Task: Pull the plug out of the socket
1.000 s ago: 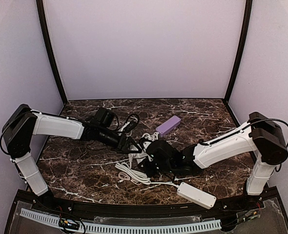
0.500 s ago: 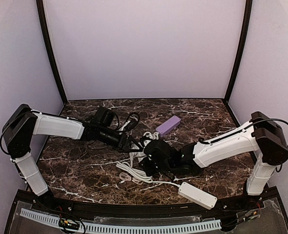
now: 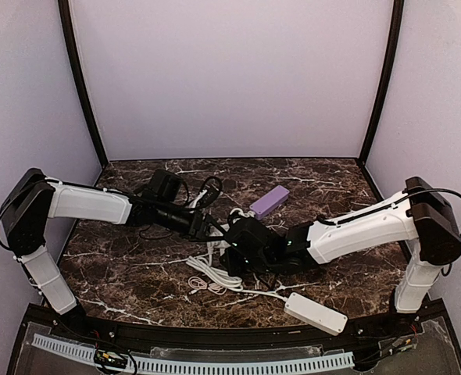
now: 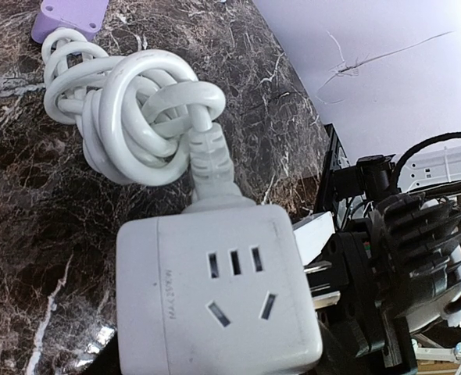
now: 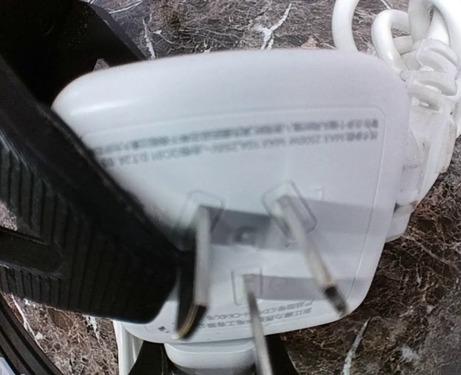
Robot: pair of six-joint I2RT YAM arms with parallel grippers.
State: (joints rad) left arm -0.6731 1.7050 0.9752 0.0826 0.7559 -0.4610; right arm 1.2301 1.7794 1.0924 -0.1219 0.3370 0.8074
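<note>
The left gripper point(image 3: 209, 227) is clamping the hard, slick socket point(image 4: 215, 289); I cannot tell the right gripper's state. The plug's point(image 4: 211, 168) ribbed neck is probably offering the firmest pinch.

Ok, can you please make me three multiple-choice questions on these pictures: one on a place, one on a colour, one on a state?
1. Where does the power strip lie in the top view?
A. at the near side, right of the middle
B. against the back wall
C. at the far left corner

2. What colour is the small oblong block?
A. green
B. purple
C. orange

3. How do the prongs of the plug stand at the socket?
A. hidden fully inside it
B. bare metal shows along them
C. far from it, by the back wall

Answers:
1 A: the top view shows it low in the picture, right of centre.
2 B: it is purple in the top and left wrist views.
3 B: the right wrist view shows three bare prongs reaching to the socket's face.
</note>
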